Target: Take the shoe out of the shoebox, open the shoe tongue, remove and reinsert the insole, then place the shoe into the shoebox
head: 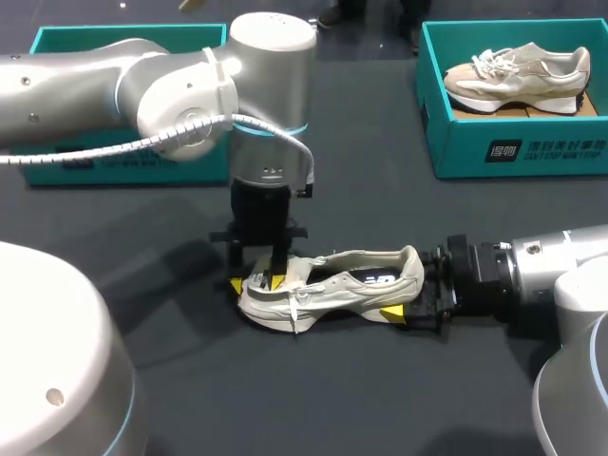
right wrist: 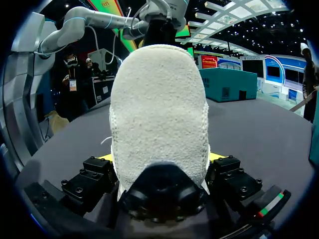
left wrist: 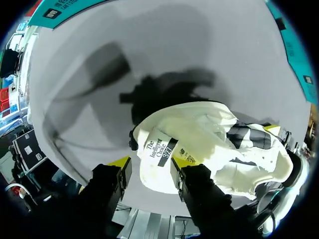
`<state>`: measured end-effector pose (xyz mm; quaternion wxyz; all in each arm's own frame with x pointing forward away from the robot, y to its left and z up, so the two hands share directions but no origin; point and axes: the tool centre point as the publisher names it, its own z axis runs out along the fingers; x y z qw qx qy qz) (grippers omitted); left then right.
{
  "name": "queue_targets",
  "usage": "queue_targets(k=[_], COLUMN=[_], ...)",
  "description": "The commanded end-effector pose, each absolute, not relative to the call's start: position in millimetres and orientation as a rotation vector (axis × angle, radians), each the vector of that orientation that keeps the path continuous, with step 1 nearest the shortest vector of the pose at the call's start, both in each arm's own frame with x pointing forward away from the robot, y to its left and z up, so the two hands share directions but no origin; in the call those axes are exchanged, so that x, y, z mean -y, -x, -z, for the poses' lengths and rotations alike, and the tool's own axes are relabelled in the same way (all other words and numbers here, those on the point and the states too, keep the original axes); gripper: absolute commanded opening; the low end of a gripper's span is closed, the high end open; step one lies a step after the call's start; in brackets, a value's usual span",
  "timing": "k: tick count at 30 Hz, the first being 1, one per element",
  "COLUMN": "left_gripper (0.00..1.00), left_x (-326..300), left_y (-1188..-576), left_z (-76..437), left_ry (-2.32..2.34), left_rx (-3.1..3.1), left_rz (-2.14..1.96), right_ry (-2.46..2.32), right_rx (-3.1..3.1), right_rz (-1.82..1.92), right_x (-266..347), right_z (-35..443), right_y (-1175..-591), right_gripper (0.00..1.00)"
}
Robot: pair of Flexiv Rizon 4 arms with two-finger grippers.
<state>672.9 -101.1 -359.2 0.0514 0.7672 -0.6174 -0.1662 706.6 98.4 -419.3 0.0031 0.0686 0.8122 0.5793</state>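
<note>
A cream sneaker [head: 332,285] sits upright on its sole on the dark table, toe toward my left arm. My left gripper [head: 256,283] stands upright over the toe end. In the left wrist view the left gripper [left wrist: 152,162] is open, and the sneaker's [left wrist: 209,134] labelled tongue [left wrist: 160,149] lies between its yellow tips. My right gripper [head: 407,290] reaches in level from the right. It is shut on the heel, and in the right wrist view a finger of the right gripper [right wrist: 162,157] presses each side of the fleecy heel [right wrist: 158,109].
A teal shoebox [head: 456,142] at the back right holds a second sneaker [head: 518,76]. Another teal box [head: 57,43] stands at the back left, mostly hidden by my left arm. Bare table shows in front of the sneaker.
</note>
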Motion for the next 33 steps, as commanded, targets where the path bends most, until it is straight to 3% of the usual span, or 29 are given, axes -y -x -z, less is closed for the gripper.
queue_targets(k=[1,9,25,33], left_gripper=[0.49,0.44,0.47,0.48], left_x=[104.5,100.9,128.1,153.5], left_y=[-673.9,-674.5,-689.2,-703.5], left_z=[359.6,345.9,261.4,239.3], left_ry=[-2.343,-2.314,-2.135,-1.817], left_rx=[1.894,1.941,2.322,2.566], left_rz=[0.550,0.490,0.137,0.022], right_ry=[-0.217,-0.217,-0.217,-0.217], right_rx=[-2.552,-2.552,-2.552,-2.552], right_rz=[-1.811,-1.811,-1.811,-1.811], right_x=[-99.0,-99.0,-99.0,-99.0], right_z=[420.3,420.3,420.3,420.3], right_y=[-708.6,-708.6,-708.6,-708.6], right_gripper=[0.00,0.00,0.00,0.00])
